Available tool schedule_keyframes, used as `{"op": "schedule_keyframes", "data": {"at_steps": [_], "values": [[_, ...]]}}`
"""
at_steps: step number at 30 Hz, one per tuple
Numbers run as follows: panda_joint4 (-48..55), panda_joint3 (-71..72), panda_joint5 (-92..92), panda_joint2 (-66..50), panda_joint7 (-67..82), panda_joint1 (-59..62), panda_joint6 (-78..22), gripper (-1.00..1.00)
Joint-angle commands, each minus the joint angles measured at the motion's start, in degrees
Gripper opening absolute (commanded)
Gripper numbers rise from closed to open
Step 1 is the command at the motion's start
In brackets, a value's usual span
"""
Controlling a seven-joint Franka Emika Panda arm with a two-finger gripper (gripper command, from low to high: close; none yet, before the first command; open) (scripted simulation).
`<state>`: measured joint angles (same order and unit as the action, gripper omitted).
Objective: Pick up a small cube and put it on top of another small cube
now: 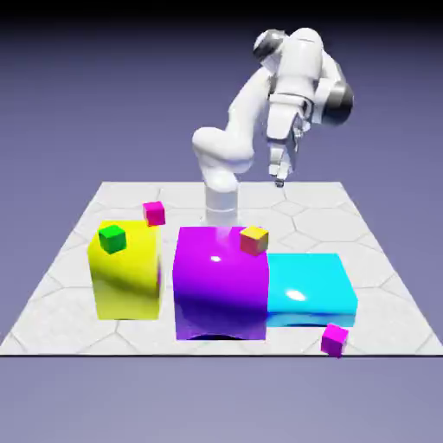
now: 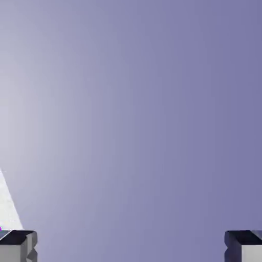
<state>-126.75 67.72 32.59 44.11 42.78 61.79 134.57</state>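
Nearest me, the small cube (image 1: 334,339) sat on the bench (image 1: 381,268) just in front of the cyan block (image 1: 309,287). Behind stood the purple block (image 1: 219,281) and yellow block (image 1: 125,272). Farthest back, I saw the jaws (image 1: 279,176) spread wide, empty, high above the bench.

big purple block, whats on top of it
A small orange-and-pink cube sits on the big glossy purple block, at its top corner nearest the cyan block. Nothing else shows there; the block's underside is hidden.

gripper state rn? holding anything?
Gripper: open, fingertips far apart in the hand view, nothing between them, raised above the table's far side.
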Motion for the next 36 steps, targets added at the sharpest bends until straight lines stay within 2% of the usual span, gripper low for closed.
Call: {"op": "schedule_keyframes", "data": {"at_steps": [1,29,31,34,35,36], "values": [[1.0,2.0,1.0,0.3,2.5,1.8,-1.2,0.0],[29.0,57.4,27.6,9.7,72.3,53.0,-33.4,0.0],[29.3,58.0,27.9,9.8,73.0,53.5,-33.8,0.0],[28.4,62.4,32.6,14.6,74.9,53.7,-28.6,0.0],[28.4,62.4,32.6,14.6,74.9,53.7,-28.6,-1.0],[28.4,62.4,32.6,14.6,74.9,53.7,-28.6,-1.0]]}}
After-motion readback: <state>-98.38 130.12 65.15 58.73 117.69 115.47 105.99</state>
